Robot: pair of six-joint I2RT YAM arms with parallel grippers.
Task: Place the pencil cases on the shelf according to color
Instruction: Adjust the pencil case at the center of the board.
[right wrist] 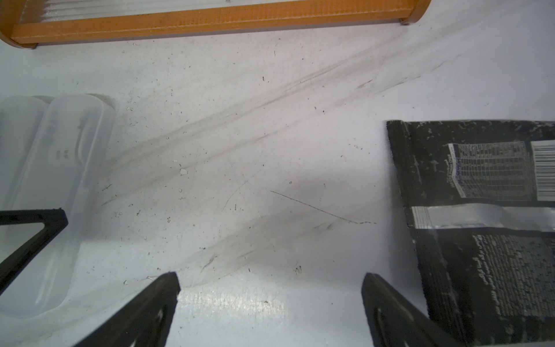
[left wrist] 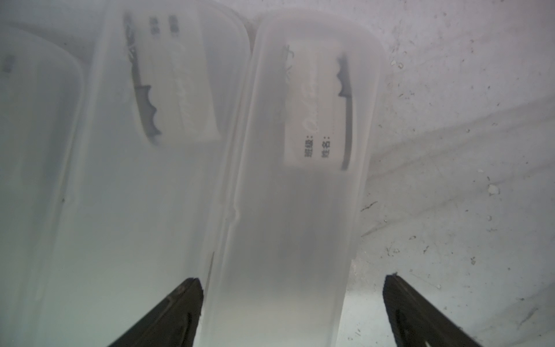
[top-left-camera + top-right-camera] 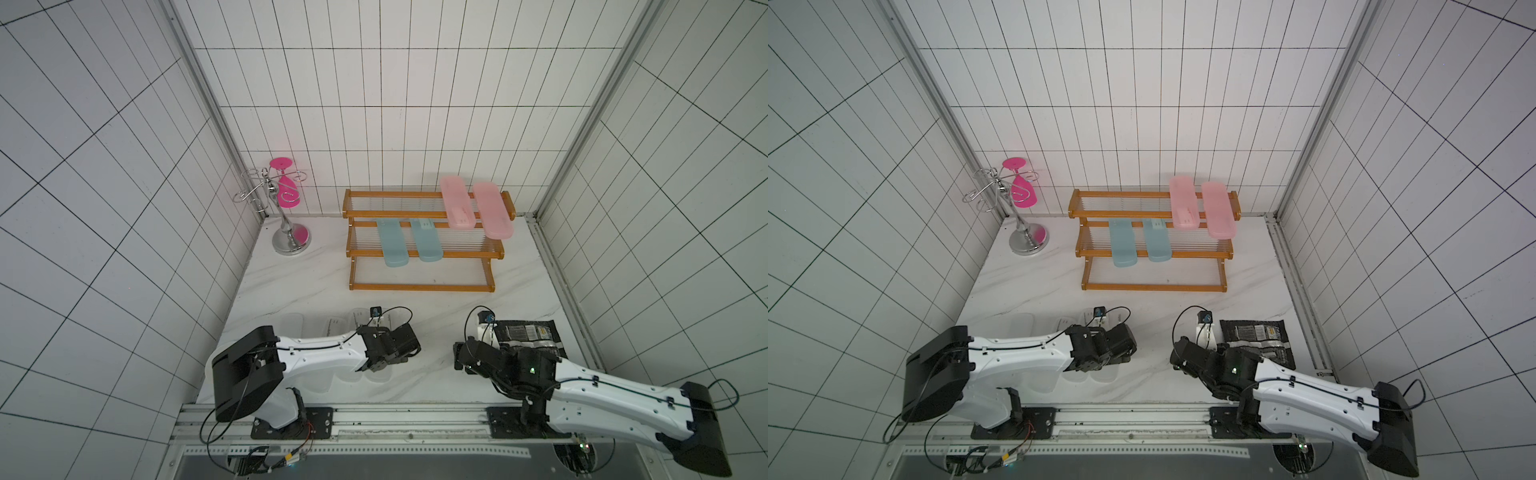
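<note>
Top views overlook shelf (image 3: 419, 286), wrist cameras hug table (image 2: 450, 150)

A chrome wire stand (image 3: 286, 226) sits in the far left corner of the white marble table (image 3: 299, 286), close to the wall. A bright pink glass (image 3: 286, 189) hangs upside down from its curled arms. Near the front right, a black foil packet (image 3: 525, 337) lies flat. The right wrist view shows its barcode and fine print (image 1: 486, 210) facing up. White tiled walls (image 3: 374, 104) close in three sides.
</note>
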